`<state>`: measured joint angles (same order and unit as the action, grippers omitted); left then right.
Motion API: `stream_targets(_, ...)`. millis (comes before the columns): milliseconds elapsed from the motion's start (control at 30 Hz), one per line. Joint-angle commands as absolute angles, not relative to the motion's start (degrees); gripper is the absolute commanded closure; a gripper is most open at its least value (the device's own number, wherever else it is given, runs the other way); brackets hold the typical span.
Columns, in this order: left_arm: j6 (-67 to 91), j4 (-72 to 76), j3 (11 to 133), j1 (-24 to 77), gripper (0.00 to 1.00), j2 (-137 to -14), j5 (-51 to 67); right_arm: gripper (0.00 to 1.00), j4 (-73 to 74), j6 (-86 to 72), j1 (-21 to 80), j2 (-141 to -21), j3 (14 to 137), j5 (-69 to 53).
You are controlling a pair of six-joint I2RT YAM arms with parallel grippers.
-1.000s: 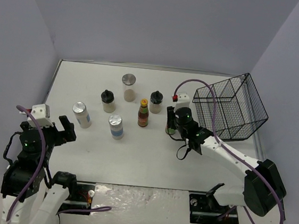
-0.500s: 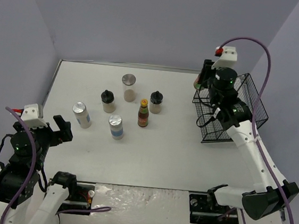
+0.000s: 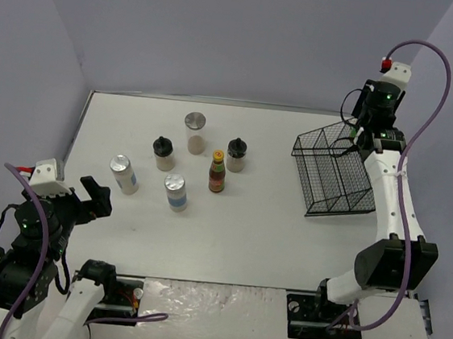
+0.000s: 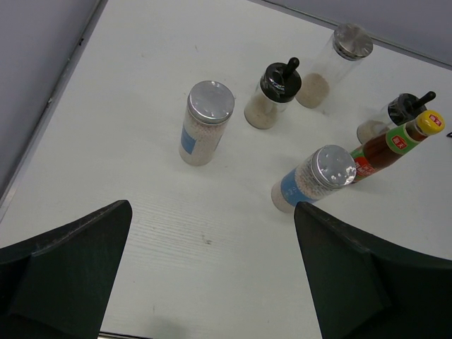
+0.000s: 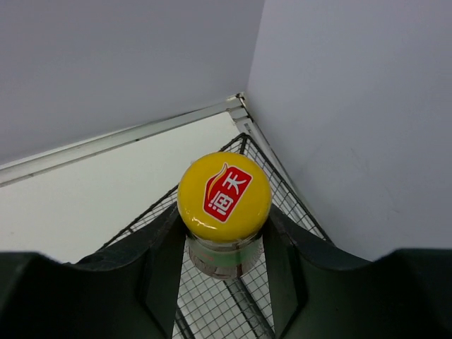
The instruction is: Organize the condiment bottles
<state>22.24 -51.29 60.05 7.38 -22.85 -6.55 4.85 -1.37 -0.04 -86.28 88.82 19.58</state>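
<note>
Our right gripper (image 5: 224, 244) is clenched on a glass sauce bottle with a round yellow cap (image 5: 224, 195). Its black fingers (image 5: 161, 261) press the neck from either side, just under the cap. That arm reaches high at the far right. The wrist view shows the held bottle over the mesh of the black wire basket (image 3: 335, 174), close to the corner where the walls meet. We cannot tell whether the bottle's base is below the basket's rim. The basket sits on the right side of the white table (image 3: 269, 231).

Our left gripper (image 3: 98, 195) is spread wide and holds nothing. It hangs at the near left, apart from the bottles.

Six more bottles stand upright left of centre, none touching:

- Farthest is a tall clear shaker with a silver lid (image 3: 194, 132), with beige powder in its lower part.
- To its near left is a beige jar with a black lid (image 3: 163, 152).
- To its near right is a second black-lidded beige jar (image 3: 236, 154).
- Just beside that jar, on its near-left side, is a dark sauce bottle with a yellow cap and red label (image 3: 217, 172).
- Nearest us are two silver-lidded shakers with blue labels — the left shaker (image 3: 124, 173) and the right shaker (image 3: 175, 191).
</note>
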Motion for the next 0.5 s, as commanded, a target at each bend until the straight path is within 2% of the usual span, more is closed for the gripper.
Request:
stream_targets(0, 24.8, -50.2, 60.9, 7.6, 0.03, -23.6, -4.8, 1.00, -8.2, -1.0, -3.6, -85.2, 94.6, 20.0)
stream_targets(467, 25.8, -50.0, 59.4, 7.6, 0.03, -23.3, -4.0, 1.00, -17.2, -3.0, -6.0, -88.5, 86.8, 18.5)
